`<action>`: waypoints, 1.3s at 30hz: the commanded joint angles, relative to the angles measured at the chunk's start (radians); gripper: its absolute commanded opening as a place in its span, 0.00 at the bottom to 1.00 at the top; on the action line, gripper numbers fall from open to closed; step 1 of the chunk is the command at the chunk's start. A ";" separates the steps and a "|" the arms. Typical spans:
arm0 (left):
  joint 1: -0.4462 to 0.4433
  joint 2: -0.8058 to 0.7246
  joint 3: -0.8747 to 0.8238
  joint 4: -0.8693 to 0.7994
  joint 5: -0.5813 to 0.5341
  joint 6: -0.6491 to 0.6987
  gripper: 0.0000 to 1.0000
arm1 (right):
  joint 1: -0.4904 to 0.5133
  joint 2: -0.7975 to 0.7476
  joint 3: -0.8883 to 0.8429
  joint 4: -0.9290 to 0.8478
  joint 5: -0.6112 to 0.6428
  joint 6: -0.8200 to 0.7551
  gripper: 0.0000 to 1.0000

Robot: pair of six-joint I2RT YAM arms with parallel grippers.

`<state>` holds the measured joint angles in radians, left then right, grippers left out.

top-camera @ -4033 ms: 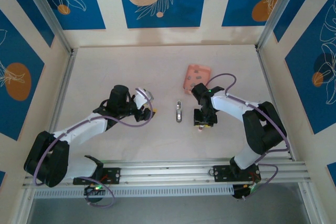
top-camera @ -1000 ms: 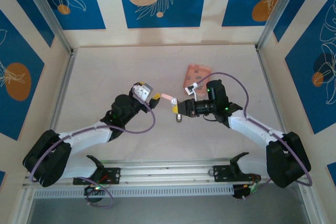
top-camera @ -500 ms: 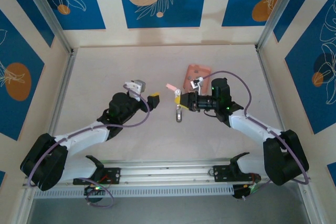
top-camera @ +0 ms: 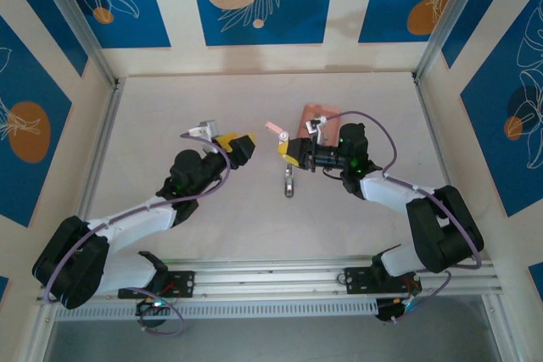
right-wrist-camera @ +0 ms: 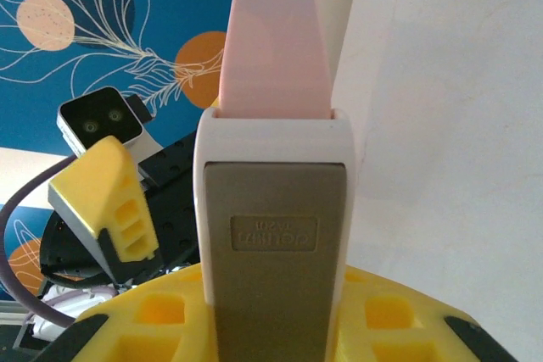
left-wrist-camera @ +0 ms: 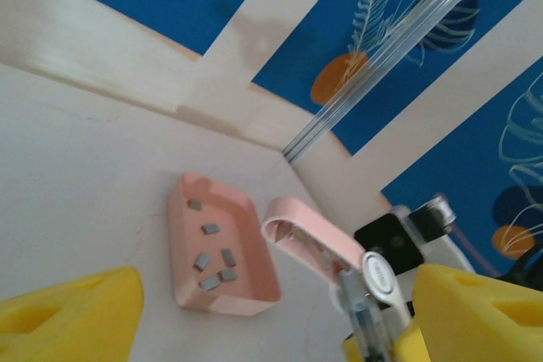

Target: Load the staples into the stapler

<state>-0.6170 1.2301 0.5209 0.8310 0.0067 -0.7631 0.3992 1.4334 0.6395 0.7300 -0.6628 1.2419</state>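
Top view with both wrist views; the stapler has just been opened. The table point(top-camera: 170, 108) carries everything but the stapler, which is held in the air. The left arm point(top-camera: 136, 209) has drawn back from the middle, where a second ago its gripper met the stapler's lid. The right arm point(top-camera: 399, 197) has swung the stapler up and away from the near edge, toward the tray.

The left gripper point(top-camera: 240, 144) is now released. In its wrist view the yellow fingers point(left-wrist-camera: 76, 311) stand wide apart with nothing between them. The right gripper point(top-camera: 291, 152) stays clenched on the stapler point(right-wrist-camera: 276, 209) and grasps its white-and-grey body from both sides.

The salmon-pink tray point(left-wrist-camera: 229, 301) sits on the table just beyond the right gripper. The stapler's pink lid point(top-camera: 276, 130) stands hinged up and away from the body, pointing toward the left gripper. A small grey metal object point(top-camera: 289, 182) lies on the table nearer the arm bases, apart from both grippers; what it is cannot be told. The staples point(left-wrist-camera: 212, 258) lie loose in the tray as several short grey strips, none yet lifted.

Judged from this, opening is complete and loading has not begun. The freed left gripper is the likely one to fetch a strip.
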 commanded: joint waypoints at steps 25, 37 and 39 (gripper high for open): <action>0.040 0.289 0.057 0.575 0.068 -0.310 0.78 | 0.107 0.139 0.130 0.335 -0.037 0.178 0.07; 0.040 0.294 0.087 0.577 0.080 -0.319 0.62 | 0.143 0.155 0.156 0.361 -0.061 0.192 0.07; 0.041 0.293 0.088 0.577 0.084 -0.320 0.61 | 0.145 0.160 0.160 0.373 -0.066 0.199 0.07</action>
<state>-0.5835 1.5219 0.5846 1.3468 0.0761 -1.0756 0.5365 1.5799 0.7666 1.0492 -0.7094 1.4315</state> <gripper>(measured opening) 0.612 0.270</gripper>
